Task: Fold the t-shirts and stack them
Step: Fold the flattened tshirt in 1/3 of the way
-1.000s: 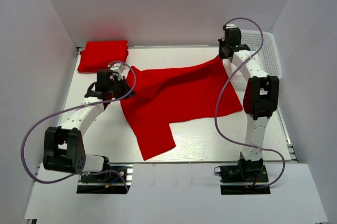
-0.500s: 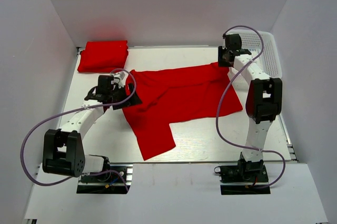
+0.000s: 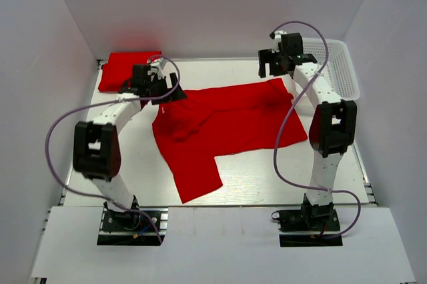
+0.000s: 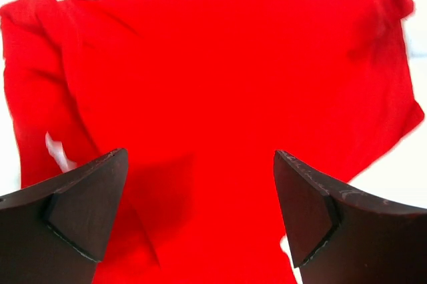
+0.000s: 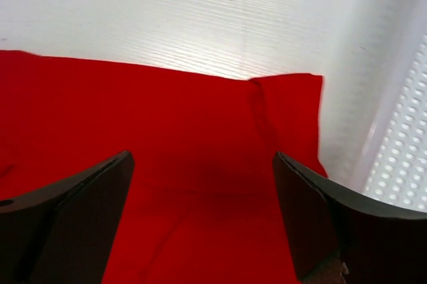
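Top external view: a spread red t-shirt lies rumpled across the middle of the white tabletop, one sleeve pointing toward the arm bases. A folded red t-shirt sits in the far left corner. The left jaws stand wide apart above the spread shirt's far left edge, gripping nothing. The right jaws, equally parted and empty, hang above its far right corner, near the white mesh basket. Both wrist views show red cloth beneath.
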You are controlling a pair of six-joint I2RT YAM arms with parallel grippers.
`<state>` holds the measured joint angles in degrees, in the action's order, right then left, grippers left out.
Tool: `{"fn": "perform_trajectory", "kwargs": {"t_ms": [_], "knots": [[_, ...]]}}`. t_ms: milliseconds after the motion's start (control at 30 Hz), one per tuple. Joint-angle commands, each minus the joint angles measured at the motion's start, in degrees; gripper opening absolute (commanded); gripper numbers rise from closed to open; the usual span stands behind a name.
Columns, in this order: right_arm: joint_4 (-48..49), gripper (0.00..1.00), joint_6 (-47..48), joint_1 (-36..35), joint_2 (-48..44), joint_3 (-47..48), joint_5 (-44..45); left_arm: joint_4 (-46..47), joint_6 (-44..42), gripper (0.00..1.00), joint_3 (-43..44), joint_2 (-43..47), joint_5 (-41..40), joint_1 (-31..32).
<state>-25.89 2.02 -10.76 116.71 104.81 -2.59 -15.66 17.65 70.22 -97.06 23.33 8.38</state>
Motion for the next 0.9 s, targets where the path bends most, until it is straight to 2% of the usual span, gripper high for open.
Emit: {"fn": "perform_trajectory", "kwargs": {"t_ms": [0,200,267,467,633,733,867], "knots": [[-1.3,0.90,0.4,-2.1,3.8,7.6,-5.1,3.7,-0.2,1.00,5.8,-5.7,1.6,0.1],[-3.8,0.90,-3.0,-3.5,15.1,16.6,-4.0,3.7,-0.2,1.00,15.4,-18.3,1.1,1.2],[-3.7,0.90,-5.1,-3.7,17.8,18.2,-3.4,3.7,-0.2,1.00,16.6,-20.2,-1.7,1.2],[-2.8,0.90,-10.3,-2.6,22.1,17.9,2.2,-4.2,2.0,1.00,21.0,-26.2,-12.5,0.7],[-3.9,0.90,-12.8,-1.6,26.0,18.8,2.3,-6.6,4.2,1.00,22.3,-29.0,-17.2,-0.6],[-5.3,0.90,-16.9,-0.1,27.5,19.7,5.1,-8.3,3.7,1.00,25.4,-32.6,-17.2,-0.6],[-5.5,0.90,-19.9,2.4,28.8,19.9,0.2,-11.1,3.2,1.00,35.7,-39.2,-16.5,-0.6]]}}
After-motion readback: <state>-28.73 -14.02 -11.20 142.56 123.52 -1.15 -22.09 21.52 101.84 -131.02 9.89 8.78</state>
